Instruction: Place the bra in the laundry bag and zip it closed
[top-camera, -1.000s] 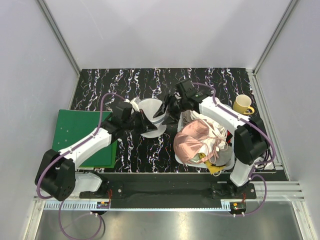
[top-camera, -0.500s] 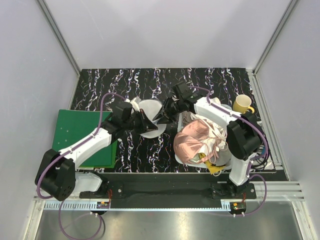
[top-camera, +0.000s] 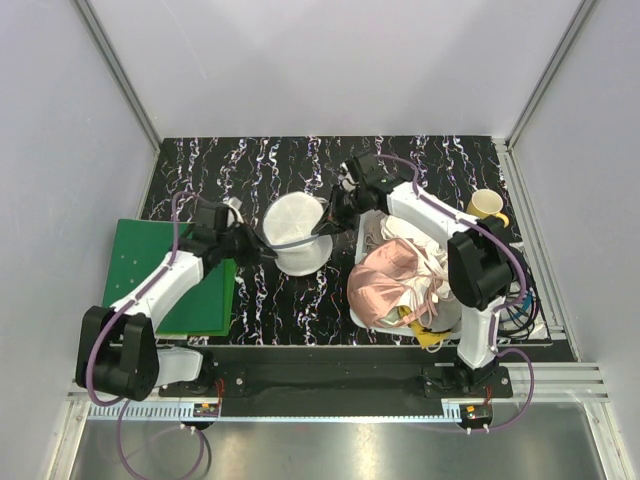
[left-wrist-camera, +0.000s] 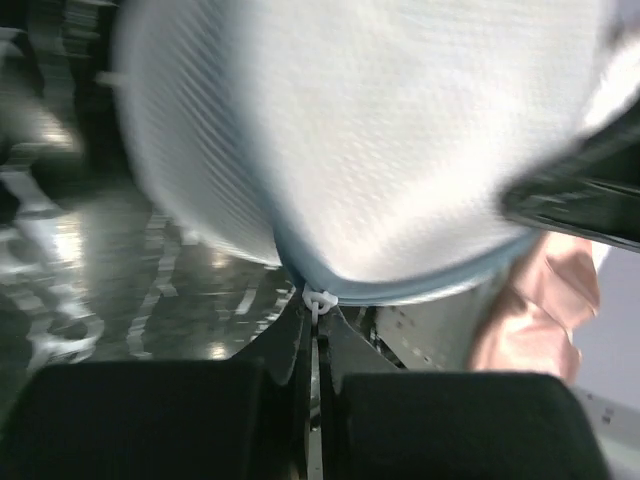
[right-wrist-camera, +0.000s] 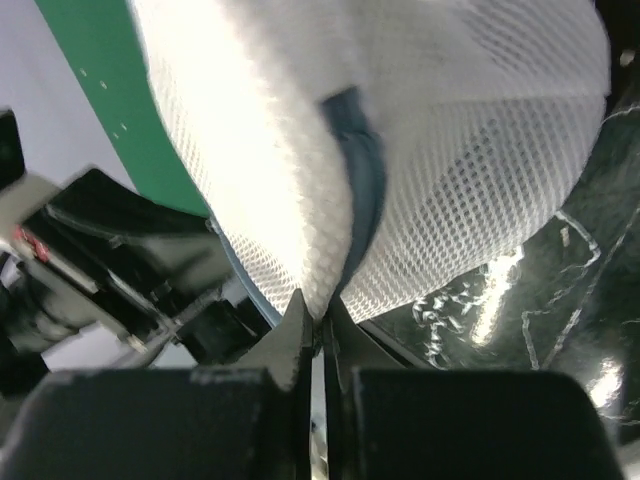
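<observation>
You have no text, label, brand, number or sign that can be read in any view. The small coloured tags (top-camera: 207, 408) on the metal rail by the arm bases are too small to read.

left arm (top-camera: 165, 282), right arm (top-camera: 428, 213): white links, black joints, purple cables (top-camera: 176, 222). left gripper (left-wrist-camera: 318, 325), right gripper (right-wrist-camera: 320, 318): black.

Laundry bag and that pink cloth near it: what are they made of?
The laundry bag looks like white synthetic mesh, probably: a fine grid of holes shows up close, blue-grey trim along the rim. The pink garment looks like satin, smooth with a soft sheen.
</observation>
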